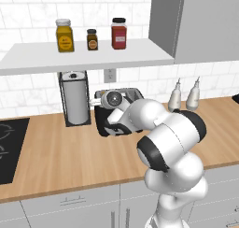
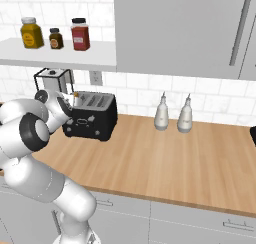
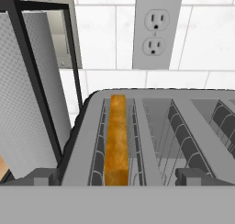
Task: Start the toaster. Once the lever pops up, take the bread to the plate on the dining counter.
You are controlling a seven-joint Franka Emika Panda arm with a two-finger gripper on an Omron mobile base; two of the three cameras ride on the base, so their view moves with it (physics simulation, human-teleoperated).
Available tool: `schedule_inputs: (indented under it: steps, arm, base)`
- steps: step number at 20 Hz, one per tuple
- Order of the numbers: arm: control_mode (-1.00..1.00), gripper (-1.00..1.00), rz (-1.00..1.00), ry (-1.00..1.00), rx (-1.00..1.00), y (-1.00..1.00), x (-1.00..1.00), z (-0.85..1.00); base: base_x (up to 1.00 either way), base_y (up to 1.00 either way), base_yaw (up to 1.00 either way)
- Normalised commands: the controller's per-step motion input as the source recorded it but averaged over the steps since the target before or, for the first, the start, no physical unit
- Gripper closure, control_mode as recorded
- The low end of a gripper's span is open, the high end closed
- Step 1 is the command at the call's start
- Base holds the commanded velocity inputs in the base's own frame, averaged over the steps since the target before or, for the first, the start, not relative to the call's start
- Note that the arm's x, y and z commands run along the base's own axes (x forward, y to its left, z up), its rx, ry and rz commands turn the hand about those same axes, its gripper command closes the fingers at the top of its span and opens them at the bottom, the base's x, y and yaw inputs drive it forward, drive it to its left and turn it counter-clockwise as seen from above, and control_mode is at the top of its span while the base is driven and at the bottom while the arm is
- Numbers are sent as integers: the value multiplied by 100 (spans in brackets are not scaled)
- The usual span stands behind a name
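Note:
The black toaster (image 1: pixel 103 122) (image 2: pixel 94 119) stands on the wall counter against the tiles. In the hand view I look down into the toaster's (image 3: pixel 151 126) slots. The bread (image 3: pixel 117 140), a golden-brown slice on edge, sits in the leftmost slot. My gripper (image 3: pixel 121 178) hovers just above the toaster's front edge, open wide, one fingertip (image 3: pixel 46 177) on each side of that slot and nothing between them. From the left base view my hand can be seen at the top of the toaster. The plate and the dining counter are out of view.
A paper-towel holder (image 1: pixel 76 100) (image 3: pixel 27 94) stands right beside the toaster. Two pale bottles (image 1: pixel 184 96) (image 2: pixel 172 113) stand further right. A shelf (image 1: pixel 88 54) with three jars hangs above. A dark hob (image 1: pixel 9 147) lies left, and a wall outlet (image 3: pixel 156 30) sits behind the toaster.

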Motion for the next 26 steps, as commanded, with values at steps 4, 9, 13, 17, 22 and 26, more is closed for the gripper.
schedule_inputs:
  steps: [4,9,13,17,22,26]
  arm:
    - [-100,-100,0,0,0,0,0,0]
    - [-100,-100,0,0,0,0,0,0]
    - [-100,-100,0,0,0,0,0,0]
    - [-100,-100,0,0,0,0,0,0]
    - [-100,-100,0,0,0,0,0,0]
    - [-100,-100,0,0,0,0,0,0]
  base:
    - [0,0,0]
    - [0,0,0]
    - [0,0,0]
    - [0,0,0]
    - [0,0,0]
    - [0,0,0]
